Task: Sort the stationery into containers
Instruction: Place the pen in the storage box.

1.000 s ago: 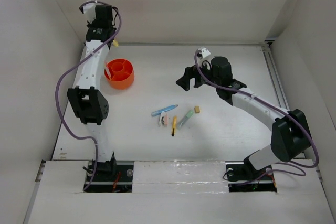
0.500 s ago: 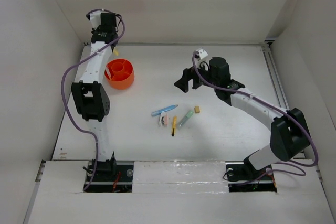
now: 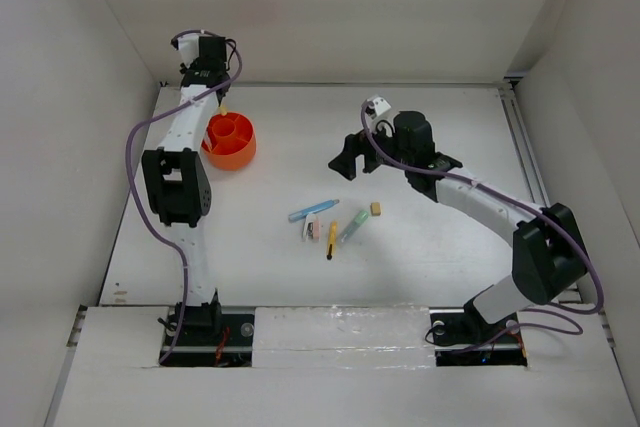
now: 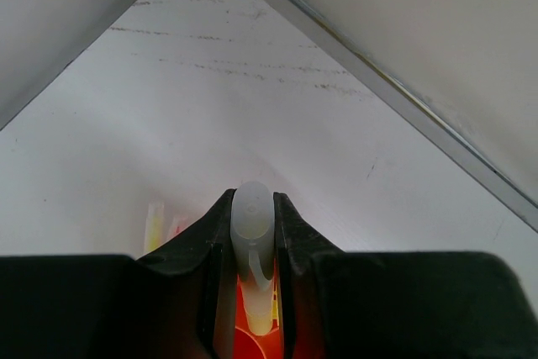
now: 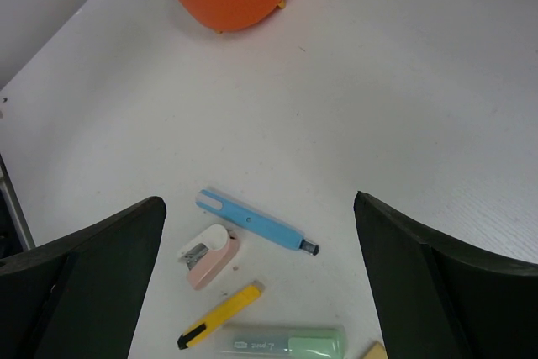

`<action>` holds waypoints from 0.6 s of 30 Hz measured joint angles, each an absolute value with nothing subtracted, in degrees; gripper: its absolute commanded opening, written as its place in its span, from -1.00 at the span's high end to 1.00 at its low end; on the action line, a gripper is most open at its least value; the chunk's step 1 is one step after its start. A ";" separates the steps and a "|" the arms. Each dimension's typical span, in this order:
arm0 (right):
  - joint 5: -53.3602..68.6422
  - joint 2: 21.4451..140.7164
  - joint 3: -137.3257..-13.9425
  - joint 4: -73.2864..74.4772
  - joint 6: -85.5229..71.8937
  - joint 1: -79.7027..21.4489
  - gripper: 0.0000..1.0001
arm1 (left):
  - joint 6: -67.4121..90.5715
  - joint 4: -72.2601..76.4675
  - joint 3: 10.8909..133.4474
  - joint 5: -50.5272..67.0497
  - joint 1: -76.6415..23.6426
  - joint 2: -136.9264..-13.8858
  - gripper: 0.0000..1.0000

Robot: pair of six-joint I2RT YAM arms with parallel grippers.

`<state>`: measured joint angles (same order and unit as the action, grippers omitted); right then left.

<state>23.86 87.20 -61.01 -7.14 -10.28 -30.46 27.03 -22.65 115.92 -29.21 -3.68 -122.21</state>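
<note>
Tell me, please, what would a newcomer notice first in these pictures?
First, the bright-orange round plastic tub near the far left corner of the white table, with the left gripper over it, shut on a whitish pen. Next, at the table's middle, a blue pen, a yellow black-tipped box cutter and a pale green marker lie close together, framed by the fingers of the open right gripper.

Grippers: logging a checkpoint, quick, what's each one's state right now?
Left gripper: shut on a white-tipped pen.
Right gripper: open, holding nothing.
</note>
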 measured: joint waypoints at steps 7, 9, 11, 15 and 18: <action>24.10 87.88 -61.01 -7.11 -10.28 -30.46 -1.00 | 27.11 -21.47 115.83 -30.46 -3.68 -122.87 1.00; 24.18 87.88 -61.01 -7.18 -10.28 -30.48 -1.00 | 27.14 -21.10 115.37 -30.52 -3.68 -122.96 1.00; 24.27 87.88 -61.01 -7.14 -10.28 -30.48 -1.00 | 27.16 -20.84 114.76 -30.59 -3.68 -122.96 1.00; 24.47 87.88 -61.01 -7.16 -10.28 -30.74 -1.00 | 27.24 -20.47 114.04 -30.68 -3.68 -123.37 1.00; 24.58 87.88 -61.01 -7.16 -10.28 -30.92 -1.00 | 27.27 -20.34 113.40 -30.74 -3.77 -123.81 1.00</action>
